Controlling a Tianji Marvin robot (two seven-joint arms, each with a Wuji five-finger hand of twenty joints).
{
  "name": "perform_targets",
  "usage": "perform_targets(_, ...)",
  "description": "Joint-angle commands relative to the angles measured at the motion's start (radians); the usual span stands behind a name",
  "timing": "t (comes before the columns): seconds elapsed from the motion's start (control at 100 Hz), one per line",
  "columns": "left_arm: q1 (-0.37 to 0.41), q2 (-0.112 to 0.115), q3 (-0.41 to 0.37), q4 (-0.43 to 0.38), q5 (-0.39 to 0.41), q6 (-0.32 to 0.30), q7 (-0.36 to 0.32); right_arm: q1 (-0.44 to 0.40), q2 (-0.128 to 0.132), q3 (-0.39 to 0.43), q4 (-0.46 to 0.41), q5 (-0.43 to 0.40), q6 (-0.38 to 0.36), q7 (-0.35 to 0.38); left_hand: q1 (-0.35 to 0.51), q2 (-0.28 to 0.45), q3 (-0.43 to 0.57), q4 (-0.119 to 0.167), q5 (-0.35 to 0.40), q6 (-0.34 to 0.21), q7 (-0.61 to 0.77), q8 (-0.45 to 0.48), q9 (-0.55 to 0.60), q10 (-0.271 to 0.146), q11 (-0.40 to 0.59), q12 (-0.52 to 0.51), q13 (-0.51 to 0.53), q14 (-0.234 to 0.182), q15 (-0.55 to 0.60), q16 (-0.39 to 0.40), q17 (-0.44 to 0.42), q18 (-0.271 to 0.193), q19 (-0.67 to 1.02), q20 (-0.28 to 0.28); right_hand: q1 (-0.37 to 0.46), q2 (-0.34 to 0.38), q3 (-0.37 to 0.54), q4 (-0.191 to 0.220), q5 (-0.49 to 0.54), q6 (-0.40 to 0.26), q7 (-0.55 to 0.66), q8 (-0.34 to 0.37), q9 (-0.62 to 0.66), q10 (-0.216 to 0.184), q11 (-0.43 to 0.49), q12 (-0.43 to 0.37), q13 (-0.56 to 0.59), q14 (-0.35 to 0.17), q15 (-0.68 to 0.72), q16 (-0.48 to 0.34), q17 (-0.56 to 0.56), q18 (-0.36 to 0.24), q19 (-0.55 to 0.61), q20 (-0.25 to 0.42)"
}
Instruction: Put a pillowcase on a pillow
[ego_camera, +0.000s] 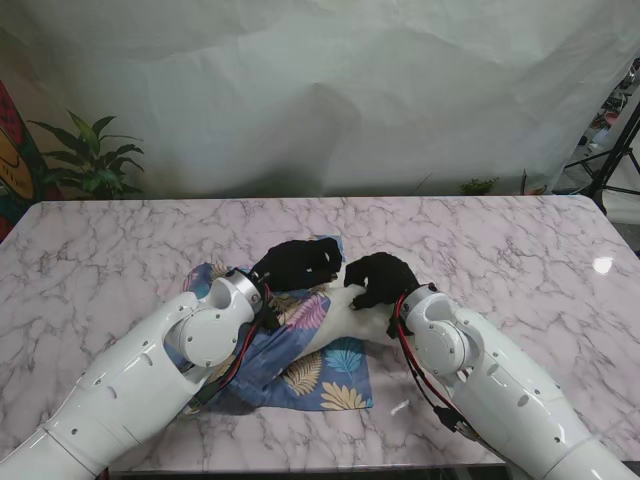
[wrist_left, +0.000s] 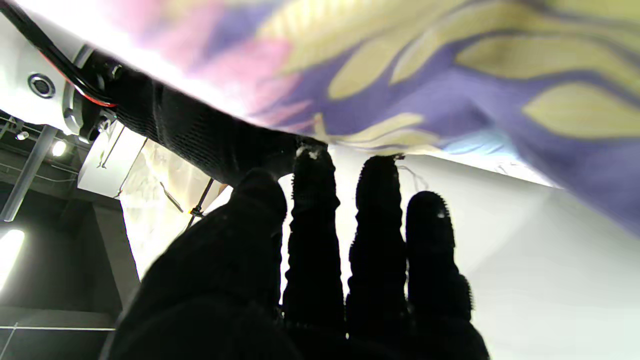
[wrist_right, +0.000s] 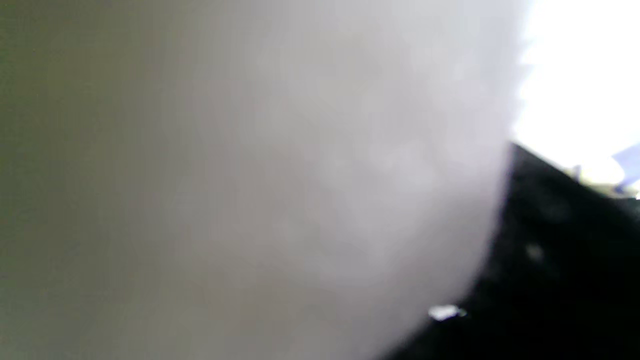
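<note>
Marble tabletop (ego_camera: 120, 250) carries the leafy pillowcase (ego_camera: 330, 375); left hand (ego_camera: 295, 264) is at its edge, right hand (ego_camera: 380, 280) grips the white pillow (ego_camera: 345, 320), potted plant (ego_camera: 90, 160) behind.

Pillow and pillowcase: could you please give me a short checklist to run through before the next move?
1. Pillow partly inside pillowcase: ok, its white end shows.
2. Left hand on the pillowcase edge: ok, fingers touch the fabric rim.
3. Left hand's grip is firm: cannot tell.
4. Right hand on the pillow: ok, it rests on the white end.
5. Right wrist view usable: not ok, blurred.
6. Everything lies on the table: ok.
</note>
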Motion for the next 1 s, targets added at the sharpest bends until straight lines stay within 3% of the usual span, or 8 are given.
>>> perform_targets(0.0,0.009,0.0,-0.009,-0.015,0.008,0.001,-0.018,-0.01,-0.003,0.014,-0.014,0.012,0.007,0.002,0.081,0.059,-0.131,0.047,-0.031,0.009,-0.024,0.015,-0.012,-0.003,0.02,-0.02,0.0,-0.021,0.006,0.018,-0.038,0.014,0.014,-0.005,0.144,0.126,0.211,0.081,0.065,-0.114,0.139,0.007,-0.008,0.005,0.025,0.012,0.071,-0.072,0.162,0.048,0.044,0.016,0.054,0.034)
perform_targets(0.09,0.026,0.014,-0.03,-0.045,0.027,-0.003,-0.052,-0.016,-0.001,0.02,-0.023,0.01,0.019,0.01,0.147,0.15,-0.371,0.11,-0.111,0.033,-0.128,-0.031,-0.146,-0.006,-0.091,-0.022,-0.101,-0.022,-0.055,0.011,-0.113,0.012,-0.049,-0.019,0.143,0.13,0.21,0.081,0.062,-0.112,0.14,0.001,-0.01,0.007,0.025,0.012,0.071,-0.073,0.166,0.049,0.044,0.014,0.056,0.036)
perform_targets(0.13,0.031,0.029,-0.045,-0.069,0.039,-0.017,-0.107,-0.018,0.001,0.02,-0.025,0.006,0.019,0.014,0.031,0.203,-0.404,0.127,-0.164,0.091,-0.366,-0.109,-0.417,0.043,-0.068,-0.24,-0.231,-0.005,-0.139,-0.022,-0.173,0.029,-0.128,-0.048,0.142,0.132,0.208,0.08,0.06,-0.112,0.14,-0.002,-0.012,0.005,0.025,0.012,0.07,-0.075,0.166,0.049,0.044,0.013,0.056,0.037)
perform_targets(0.16,0.04,0.043,-0.061,-0.097,0.04,-0.023,-0.164,-0.018,0.001,0.02,-0.025,0.006,0.02,0.015,-0.11,0.212,-0.305,0.126,-0.187,0.125,-0.566,-0.115,-0.575,0.089,-0.124,-0.31,-0.35,0.018,-0.197,-0.051,-0.226,0.041,-0.198,-0.062,0.143,0.134,0.208,0.081,0.06,-0.111,0.141,-0.004,-0.013,0.007,0.026,0.012,0.071,-0.075,0.167,0.049,0.045,0.013,0.057,0.038)
perform_targets(0.27,0.071,0.08,-0.115,-0.177,0.084,-0.047,-0.289,-0.017,0.0,0.014,-0.02,0.013,0.031,0.018,-0.241,0.268,-0.445,0.133,-0.265,0.154,-0.966,-0.279,-0.832,0.164,-0.401,-0.467,-0.649,0.076,-0.335,-0.143,-0.354,0.074,-0.436,-0.12,0.142,0.141,0.201,0.08,0.049,-0.108,0.142,-0.019,-0.017,0.012,0.026,0.01,0.072,-0.082,0.179,0.056,0.05,0.014,0.07,0.048)
perform_targets(0.35,0.107,0.088,-0.162,-0.226,0.177,-0.046,-0.287,-0.014,-0.003,0.005,-0.016,0.021,0.054,0.02,-0.269,0.31,-0.471,0.136,-0.27,0.173,-1.053,-0.263,-0.885,0.183,-0.507,-0.428,-0.726,0.076,-0.363,-0.165,-0.377,0.064,-0.522,-0.125,0.139,0.16,0.18,0.081,0.031,-0.106,0.145,-0.047,-0.02,0.019,0.027,0.007,0.074,-0.097,0.199,0.068,0.057,0.002,0.088,0.064)
perform_targets(0.53,0.185,0.087,-0.256,-0.324,0.288,0.017,-0.257,-0.003,-0.016,-0.018,-0.001,0.042,0.117,0.002,-0.256,0.332,-0.471,0.137,-0.241,0.181,-1.075,-0.232,-0.88,0.184,-0.507,-0.373,-0.725,0.076,-0.352,-0.151,-0.373,0.044,-0.544,-0.113,0.11,0.228,0.1,0.086,-0.048,-0.107,0.166,-0.139,-0.042,0.056,0.025,0.002,0.083,-0.172,0.306,0.128,0.093,-0.058,0.17,0.133)
perform_targets(0.99,0.233,0.088,-0.321,-0.359,0.327,0.072,-0.263,0.031,-0.037,-0.1,0.017,0.022,0.359,-0.015,-0.233,0.339,-0.473,0.138,-0.211,0.184,-1.081,-0.218,-0.869,0.181,-0.51,-0.359,-0.718,0.073,-0.328,-0.147,-0.367,0.039,-0.536,-0.102,-0.032,0.221,0.06,0.066,-0.099,-0.061,0.171,-0.235,0.003,0.122,0.109,-0.049,0.089,-0.381,0.692,0.271,0.191,-0.247,0.51,0.346)
